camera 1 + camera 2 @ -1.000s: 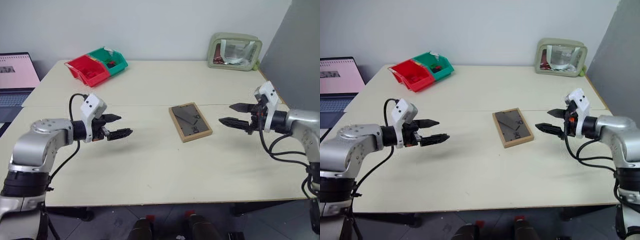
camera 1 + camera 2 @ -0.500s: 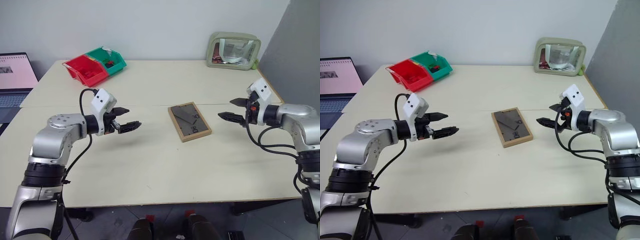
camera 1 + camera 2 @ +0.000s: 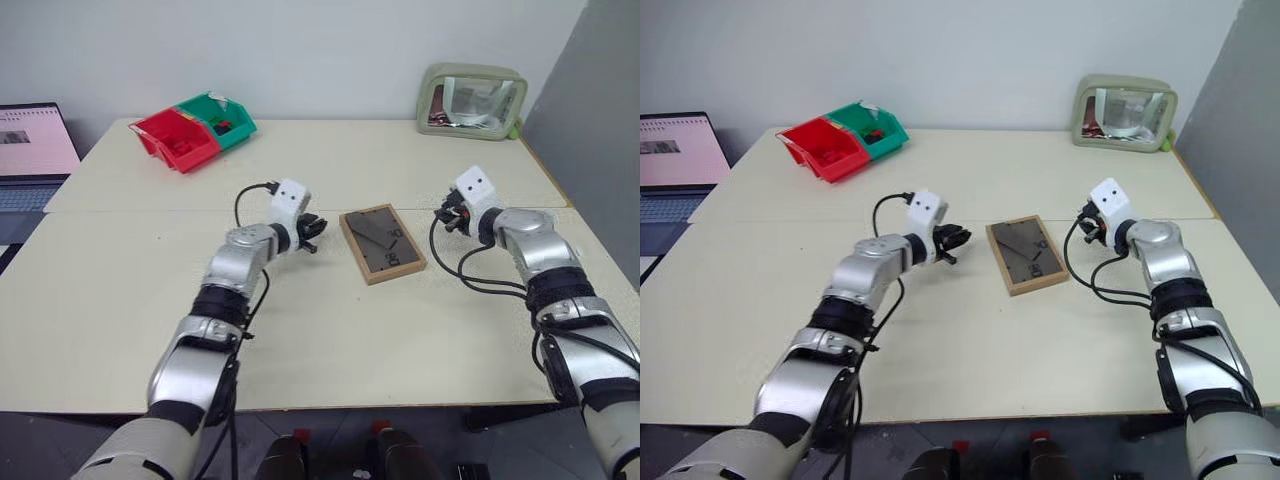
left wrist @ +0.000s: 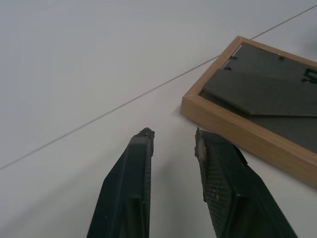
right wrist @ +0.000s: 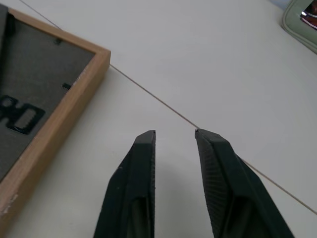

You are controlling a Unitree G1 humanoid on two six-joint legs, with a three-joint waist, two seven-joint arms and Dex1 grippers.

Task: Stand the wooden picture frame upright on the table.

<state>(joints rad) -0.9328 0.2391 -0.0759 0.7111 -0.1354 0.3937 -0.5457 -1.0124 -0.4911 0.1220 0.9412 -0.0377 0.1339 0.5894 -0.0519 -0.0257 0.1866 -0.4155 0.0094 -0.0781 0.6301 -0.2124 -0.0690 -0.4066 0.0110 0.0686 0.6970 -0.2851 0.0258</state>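
The wooden picture frame (image 3: 380, 243) lies flat on the table (image 3: 330, 340) just in front of the seam, its dark grey back and folded stand facing up. My left gripper (image 3: 312, 232) hovers low just off the frame's left edge, pointing at it. In the left wrist view the fingers (image 4: 133, 178) stand a narrow gap apart, nothing between them, with the frame's corner (image 4: 257, 99) close ahead. My right gripper (image 3: 443, 215) sits just off the frame's right edge. Its fingers (image 5: 133, 188) also keep a small empty gap, the frame (image 5: 34, 99) beside them.
A pale green-edged shiny pouch (image 3: 470, 100) stands at the table's far right. Red (image 3: 175, 140) and green (image 3: 222, 118) bins sit at the far left. A laptop (image 3: 30, 150) lies beyond the left edge. A grey panel (image 3: 600, 120) borders the right side.
Both arms have reached forward and inward to either side of the frame. Both grippers have narrowed from wide open to a small gap. The frame has not moved.
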